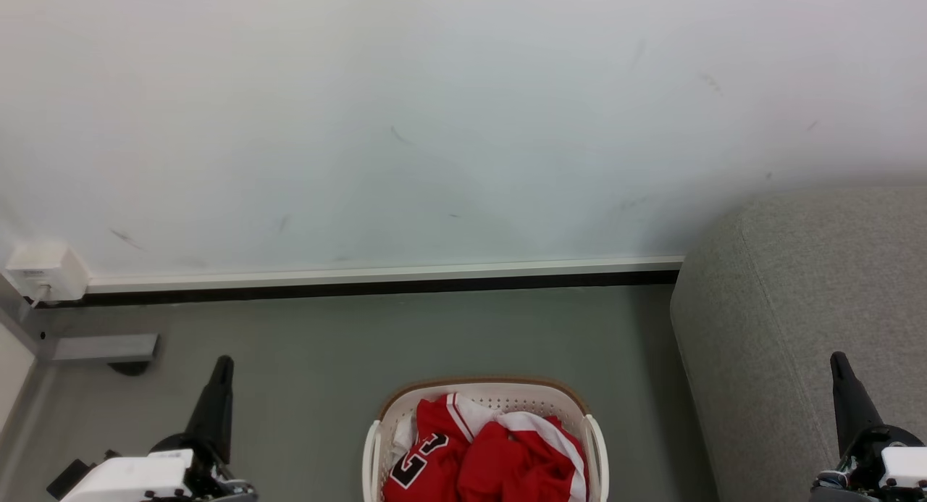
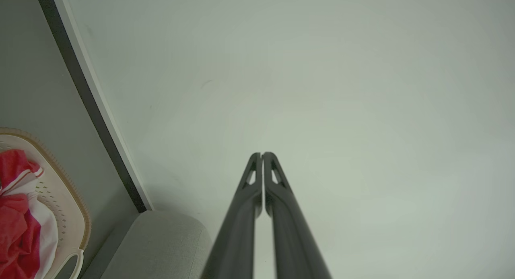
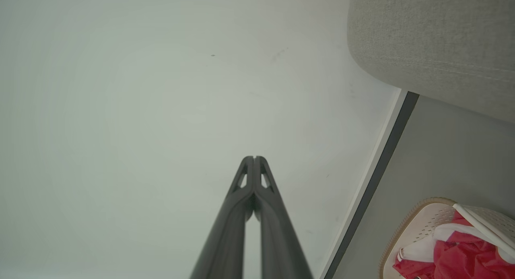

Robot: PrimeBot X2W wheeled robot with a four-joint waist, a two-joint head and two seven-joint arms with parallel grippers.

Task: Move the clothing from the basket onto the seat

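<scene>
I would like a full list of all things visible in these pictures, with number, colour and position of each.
clothing: one heap, red with white trim, inside the basket
basket: one, cream with brown rim, on the floor, bottom centre
sofa: one, grey, right side
box: one, white, low on the wall, far left
skirting strip: one, white over black, foot of the wall
left claw: one, black, shut, lower left
right claw: one, black, shut, lower right

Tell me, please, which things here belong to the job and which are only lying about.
For the job: red clothing; cream basket holding it; grey seat at the right.
Lying about: white box at the far left; grey bar below it; skirting board.
</scene>
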